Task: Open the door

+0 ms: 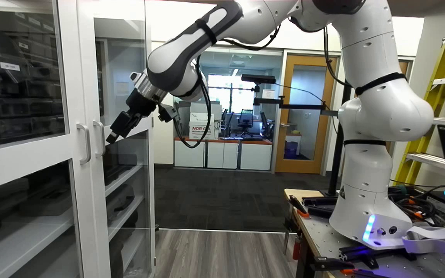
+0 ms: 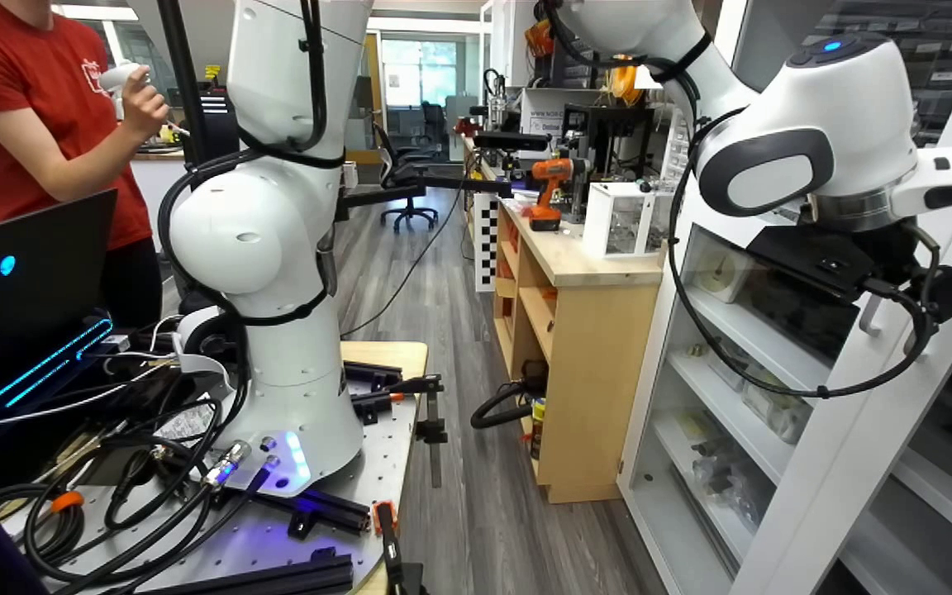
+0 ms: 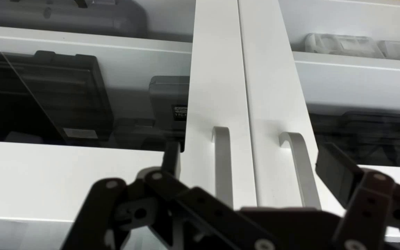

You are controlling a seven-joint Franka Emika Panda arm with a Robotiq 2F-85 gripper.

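Rounded white arm (image 1: 386, 106), grey panels (image 1: 170, 77), black straps (image 1: 206, 32), black cables (image 2: 825, 392), black hand (image 3: 254, 166) with silvery screws (image 3: 264, 244)

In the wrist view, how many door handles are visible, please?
2: the left handle, on the left door, and the right handle, on the right door. The gripper hides their lower ends.

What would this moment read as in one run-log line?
task: open door | door: shut | gripper: open, framing both handles in wrist view | grasp: none yet
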